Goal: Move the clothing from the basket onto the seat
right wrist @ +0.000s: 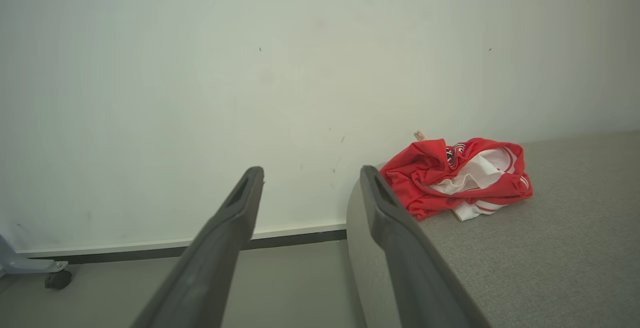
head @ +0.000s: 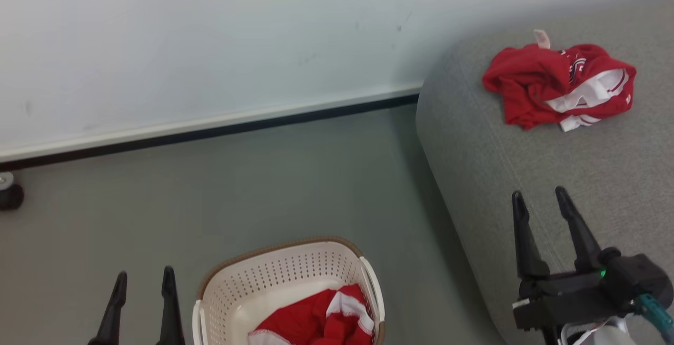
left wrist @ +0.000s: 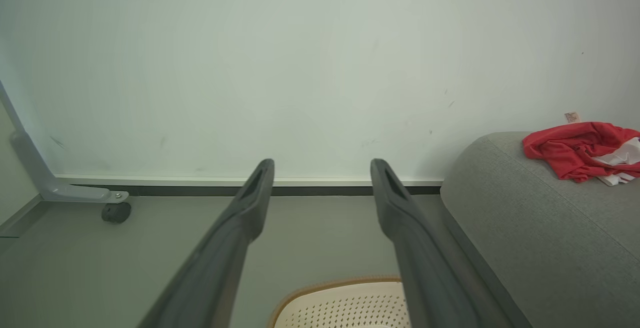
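Observation:
One crumpled red garment with white trim (head: 558, 86) (left wrist: 582, 150) (right wrist: 457, 178) lies on the grey seat (head: 526, 176) (right wrist: 550, 258) near the wall, a small tag sticking up from it. A second red garment (head: 321, 321) lies in the cream basket (head: 253, 287) (left wrist: 345, 303) on the floor at the bottom of the head view. My left gripper (head: 143, 282) (left wrist: 322, 170) stands open and empty left of the basket. My right gripper (head: 541, 200) (right wrist: 311, 178) is open and empty above the seat's front part, well short of the garment there.
A pale wall with a dark skirting line (head: 210, 131) runs behind the grey floor (head: 263, 187). A caster wheel on a grey leg (head: 10, 195) (left wrist: 116, 212) stands at the far left. The seat's rounded left edge (head: 437, 166) lies right of the basket.

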Controlling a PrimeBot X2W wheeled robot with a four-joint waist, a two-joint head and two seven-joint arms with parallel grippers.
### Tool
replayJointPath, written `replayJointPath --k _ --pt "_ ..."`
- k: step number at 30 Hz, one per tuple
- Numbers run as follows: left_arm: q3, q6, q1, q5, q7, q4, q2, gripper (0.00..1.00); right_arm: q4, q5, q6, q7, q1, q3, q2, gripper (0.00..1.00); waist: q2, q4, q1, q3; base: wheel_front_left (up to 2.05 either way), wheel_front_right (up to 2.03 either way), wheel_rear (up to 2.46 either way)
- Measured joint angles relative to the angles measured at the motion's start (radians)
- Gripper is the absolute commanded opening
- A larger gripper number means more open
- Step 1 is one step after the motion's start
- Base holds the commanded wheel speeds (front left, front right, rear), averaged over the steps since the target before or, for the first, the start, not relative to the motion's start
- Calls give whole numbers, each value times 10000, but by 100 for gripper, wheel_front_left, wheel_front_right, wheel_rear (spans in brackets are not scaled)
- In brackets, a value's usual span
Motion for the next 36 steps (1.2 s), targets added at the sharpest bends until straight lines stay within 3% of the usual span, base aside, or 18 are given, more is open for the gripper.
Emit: replayJointPath --k 15,23,36 --pt "-1528 -1037 -2527 476 736 1910 13 100 -589 -184 -12 -2 -1246 -688 35 100 0 -207 2 2038 0 0 0" --pt "-2013 -1409 -3748 621 1091 3404 -247 100 -817 -197 -12 -2 -1979 -941 104 100 1 -430 3 3198 0 0 0" --pt "-2690 -1845 -5230 1244 1639 5392 -148 100 -1304 -293 -12 -4 -3747 -1206 360 100 1 -885 2 5126 0 0 0"
